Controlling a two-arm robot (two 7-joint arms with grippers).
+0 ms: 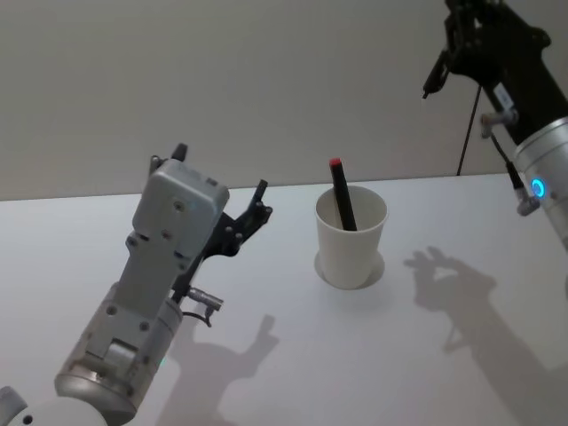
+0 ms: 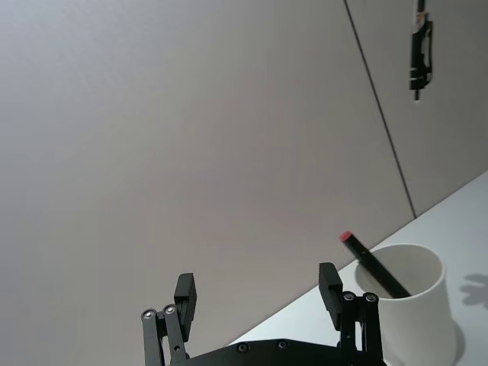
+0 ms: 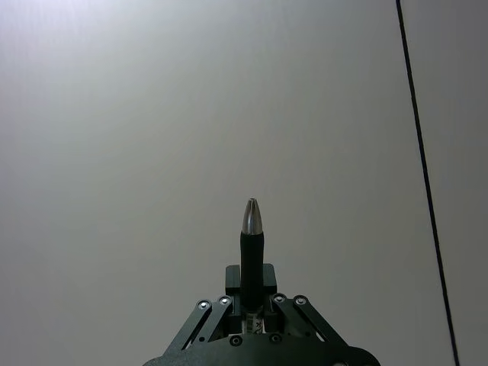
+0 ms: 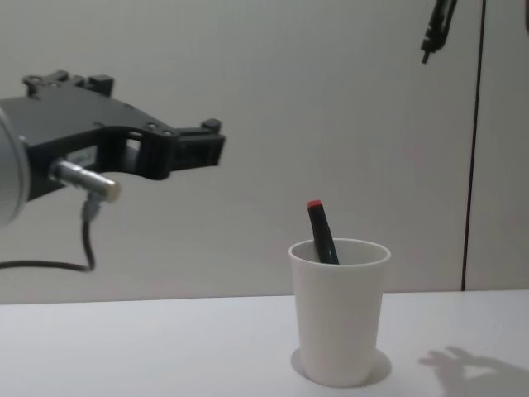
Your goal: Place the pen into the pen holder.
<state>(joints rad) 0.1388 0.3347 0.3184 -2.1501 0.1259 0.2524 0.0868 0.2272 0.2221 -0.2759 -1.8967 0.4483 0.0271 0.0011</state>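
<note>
The pen holder, a white paper cup (image 1: 351,240) (image 4: 339,310) (image 2: 415,301), stands upright on the white table. A black pen with a red end (image 1: 342,193) (image 4: 321,231) (image 2: 367,261) leans inside it. High above and right of the cup, my right gripper (image 1: 460,40) (image 3: 250,280) is shut on a second black pen (image 3: 252,242) (image 1: 437,73) (image 4: 436,29) whose silver tip sticks out past the fingers. My left gripper (image 1: 254,209) (image 2: 258,296) (image 4: 213,142) hovers left of the cup, open and holding nothing.
A bare white table (image 1: 293,355) runs to a plain wall behind. A thin dark vertical line (image 4: 474,141) runs down the wall on the right. Shadows of both grippers fall on the table beside the cup.
</note>
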